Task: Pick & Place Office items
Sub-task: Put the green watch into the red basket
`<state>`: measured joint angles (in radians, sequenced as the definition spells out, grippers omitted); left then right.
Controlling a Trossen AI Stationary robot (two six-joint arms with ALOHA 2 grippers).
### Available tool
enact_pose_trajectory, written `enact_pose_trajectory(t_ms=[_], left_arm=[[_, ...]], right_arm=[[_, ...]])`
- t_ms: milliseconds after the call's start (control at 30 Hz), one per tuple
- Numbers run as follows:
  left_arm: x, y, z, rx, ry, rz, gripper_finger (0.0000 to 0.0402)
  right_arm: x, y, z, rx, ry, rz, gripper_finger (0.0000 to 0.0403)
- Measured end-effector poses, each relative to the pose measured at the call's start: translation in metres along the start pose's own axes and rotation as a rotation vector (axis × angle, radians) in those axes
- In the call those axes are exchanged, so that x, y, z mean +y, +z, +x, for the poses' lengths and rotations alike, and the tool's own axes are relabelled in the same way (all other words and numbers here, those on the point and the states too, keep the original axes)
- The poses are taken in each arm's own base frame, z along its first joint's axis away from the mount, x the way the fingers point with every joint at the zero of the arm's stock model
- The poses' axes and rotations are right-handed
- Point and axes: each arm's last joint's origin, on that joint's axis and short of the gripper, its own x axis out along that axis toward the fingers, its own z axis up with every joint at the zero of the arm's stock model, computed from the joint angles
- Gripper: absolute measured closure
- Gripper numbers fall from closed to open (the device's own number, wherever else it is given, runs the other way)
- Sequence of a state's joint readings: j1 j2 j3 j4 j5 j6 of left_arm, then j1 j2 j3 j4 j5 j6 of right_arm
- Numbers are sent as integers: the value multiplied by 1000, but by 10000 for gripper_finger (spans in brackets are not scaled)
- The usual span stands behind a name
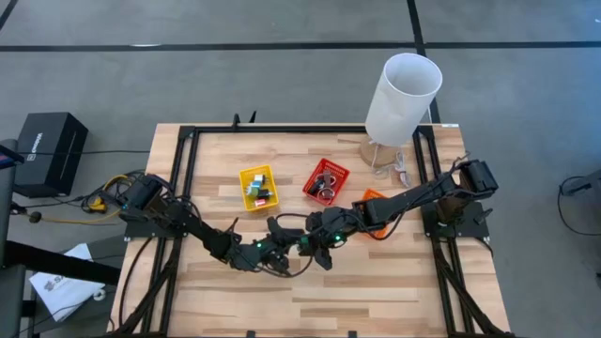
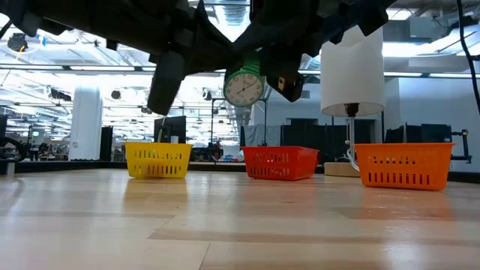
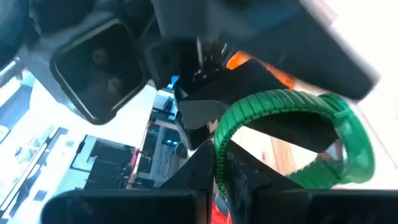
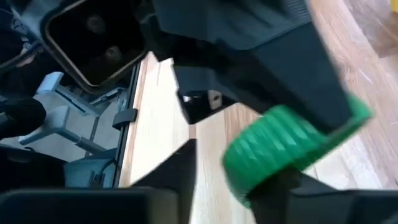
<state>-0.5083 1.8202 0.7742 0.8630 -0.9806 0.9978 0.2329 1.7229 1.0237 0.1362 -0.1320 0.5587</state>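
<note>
Meeting above the middle of the table [image 1: 376, 291], your two grippers hang well clear of the wood with one item between them: a wristwatch with a ribbed green strap [image 2: 244, 86]. Your left gripper [image 1: 282, 255] has its fingers clamped tight on that strap; in its wrist view the green ring arcs right across its fingertips. Your right gripper [image 1: 313, 246] sits nose to nose with it, and its wrist view shows the green strap lying between its fingers, one finger [image 4: 323, 68] pressed along the top of it; whether that grip is complete you cannot tell from here, the fingers standing about half apart. Beyond the grippers, three bins stand in a row on the table: the yellow bin [image 1: 258, 187] with several small coloured items in it, the red bin [image 1: 325, 181] holding what look like metal rings, and the orange bin [image 1: 374, 212] partly under your right arm. Farthest back stands the tall white cylinder [image 1: 402, 99] on its wooden base.
</note>
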Motion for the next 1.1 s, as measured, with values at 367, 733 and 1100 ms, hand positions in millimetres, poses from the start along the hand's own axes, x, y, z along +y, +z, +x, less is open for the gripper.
enact_pose_trajectory(t_ms=[367,733,1100], left_arm=[[-1,0,-1,-2,-3,-11,350],[0,-1,-1,24,14,-128,242],[4,-9,11,63,38,-216,208]], right_arm=[[-3,-5,0,52,-30,-55,384],[-13,5,-35,103,-167,-40,394],[-59,37,-99,15,-587,-141,398]])
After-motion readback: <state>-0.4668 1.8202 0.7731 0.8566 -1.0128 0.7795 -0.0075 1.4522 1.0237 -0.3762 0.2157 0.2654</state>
